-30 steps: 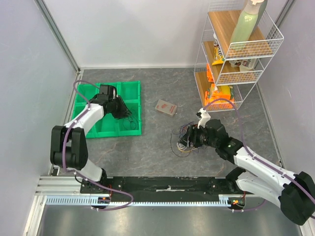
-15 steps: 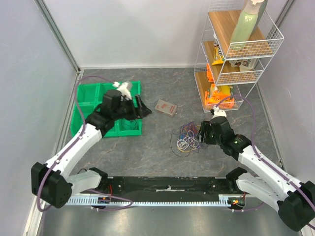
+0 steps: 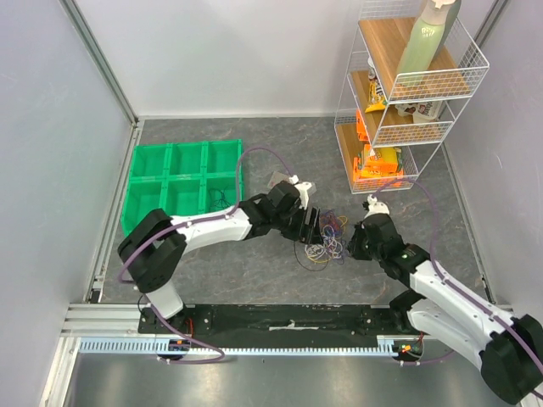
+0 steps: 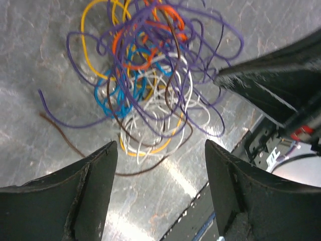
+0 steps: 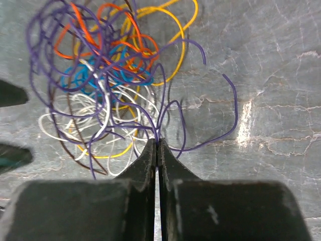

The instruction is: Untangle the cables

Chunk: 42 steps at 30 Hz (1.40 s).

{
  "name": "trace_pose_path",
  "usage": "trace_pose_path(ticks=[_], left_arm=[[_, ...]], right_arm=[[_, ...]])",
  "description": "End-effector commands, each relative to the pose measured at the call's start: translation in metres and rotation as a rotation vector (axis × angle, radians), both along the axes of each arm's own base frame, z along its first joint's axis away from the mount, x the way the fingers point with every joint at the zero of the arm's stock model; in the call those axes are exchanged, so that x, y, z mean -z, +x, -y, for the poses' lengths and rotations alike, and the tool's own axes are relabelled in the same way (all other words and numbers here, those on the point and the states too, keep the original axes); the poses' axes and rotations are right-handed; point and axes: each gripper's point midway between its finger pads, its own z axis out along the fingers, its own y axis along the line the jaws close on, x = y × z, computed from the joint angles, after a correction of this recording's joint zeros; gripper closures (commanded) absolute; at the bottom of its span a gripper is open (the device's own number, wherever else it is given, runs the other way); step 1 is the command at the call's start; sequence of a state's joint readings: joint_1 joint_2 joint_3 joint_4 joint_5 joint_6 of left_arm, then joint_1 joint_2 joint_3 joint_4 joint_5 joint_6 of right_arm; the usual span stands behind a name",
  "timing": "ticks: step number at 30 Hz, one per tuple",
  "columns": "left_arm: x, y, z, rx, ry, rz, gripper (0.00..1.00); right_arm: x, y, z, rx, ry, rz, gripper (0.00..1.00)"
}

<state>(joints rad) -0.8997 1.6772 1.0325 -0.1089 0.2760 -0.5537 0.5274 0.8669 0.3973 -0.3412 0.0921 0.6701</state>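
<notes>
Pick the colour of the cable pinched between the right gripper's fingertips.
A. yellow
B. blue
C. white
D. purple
D: in the right wrist view the right gripper has its fingers pressed together on a purple cable at the near edge of the tangle. The yellow, white and blue loops lie farther off, untouched by it.

The left gripper has swung from the green tray to the cables, fingers spread; the right gripper has pinched a purple cable.
</notes>
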Motion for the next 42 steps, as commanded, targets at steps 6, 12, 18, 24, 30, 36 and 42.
trace_pose_path(ticks=[6,12,18,24,30,36,42], left_arm=[[0.027,0.054,0.034,-0.062,0.037,0.067,0.35],[0.051,0.068,0.014,-0.129,0.099,0.034,0.81],[0.027,0.053,-0.012,-0.130,0.079,0.101,0.98],[0.016,0.040,-0.037,-0.147,0.078,0.141,0.98],[0.021,0.035,-0.043,-0.153,0.081,0.138,0.98],[0.024,0.034,-0.042,-0.150,0.083,0.129,0.98],[0.029,0.034,-0.046,-0.155,0.101,0.122,0.98]], right_arm=[[-0.081,0.004,-0.029,-0.070,0.271,0.247,1.00],[-0.151,0.006,-0.004,-0.030,0.205,0.400,1.00],[-0.240,-0.004,0.088,0.349,0.094,0.651,1.00],[-0.305,-0.049,0.161,0.612,0.126,0.888,1.00],[-0.335,-0.088,0.201,0.717,0.134,1.005,1.00],[-0.368,-0.125,0.232,0.765,0.108,1.092,1.00],[-0.401,-0.168,0.260,0.793,0.143,1.214,1.00]])
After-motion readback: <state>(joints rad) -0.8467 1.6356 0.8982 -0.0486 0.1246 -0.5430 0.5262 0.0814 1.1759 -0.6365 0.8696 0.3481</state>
